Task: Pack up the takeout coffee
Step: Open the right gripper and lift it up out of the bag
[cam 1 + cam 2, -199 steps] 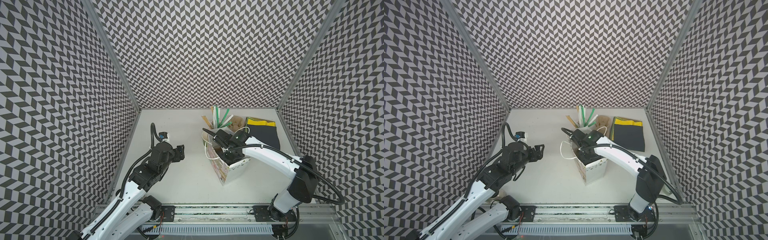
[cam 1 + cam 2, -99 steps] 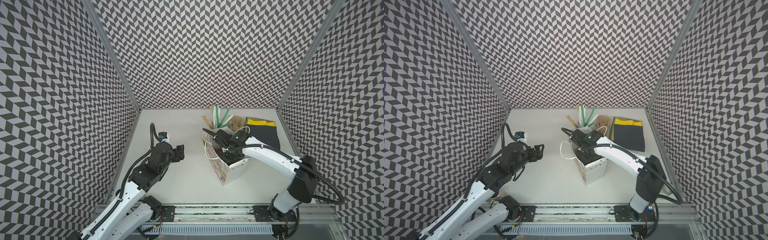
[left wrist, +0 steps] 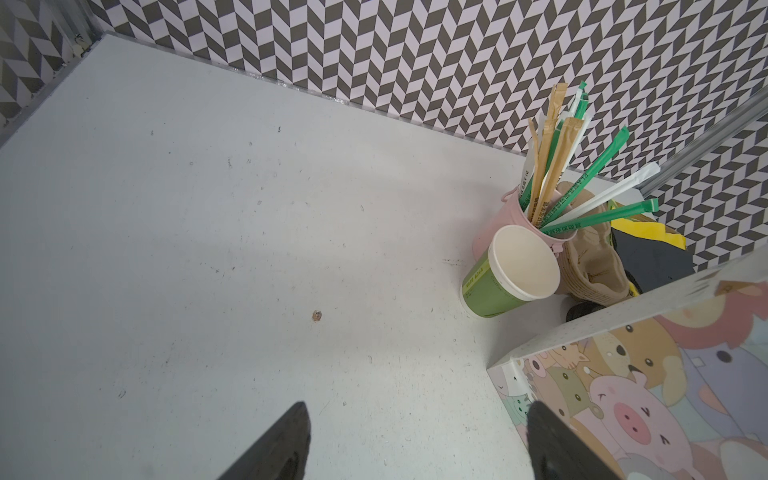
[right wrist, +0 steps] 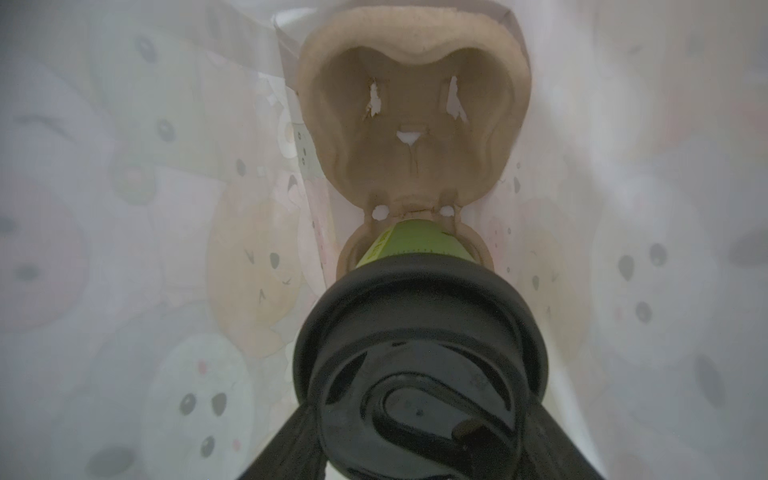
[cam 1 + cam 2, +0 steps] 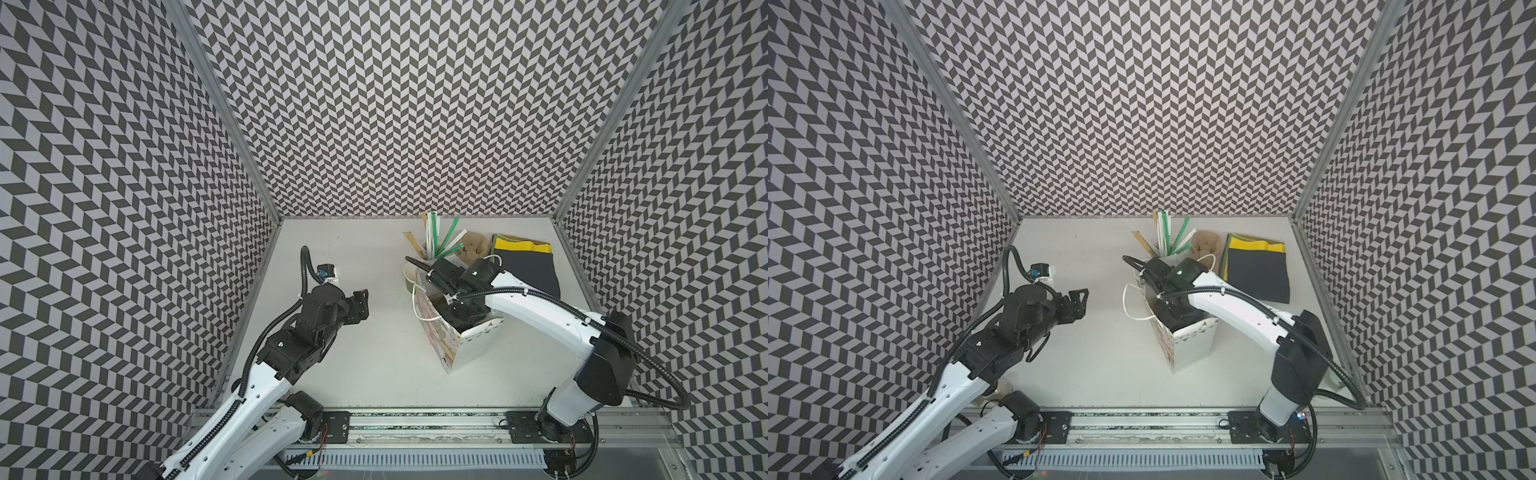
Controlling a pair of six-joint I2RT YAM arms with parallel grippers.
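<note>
The takeout coffee (image 4: 419, 353), a green cup under a black lid, is down inside the cartoon-printed paper bag (image 5: 453, 349) (image 5: 1192, 349). My right gripper (image 4: 419, 419) is shut on it, with one finger against each side of the lid. The cup's base sits at the near socket of a brown cardboard carrier (image 4: 415, 124) on the bag's floor. In both top views the right gripper (image 5: 461, 311) (image 5: 1177, 318) reaches into the bag's mouth and the cup is hidden. My left gripper (image 5: 359, 305) (image 5: 1077, 301) (image 3: 415, 440) is open and empty above bare table left of the bag.
A lidless green cup (image 3: 511, 274) (image 5: 409, 276) stands behind the bag, against a pink cup of straws (image 3: 536, 216) (image 5: 432, 245). Stacked brown carriers (image 3: 594, 266) (image 5: 1206, 245) and folded black and yellow cloth (image 5: 525, 266) (image 5: 1258, 270) lie at the back right. Patterned walls enclose three sides.
</note>
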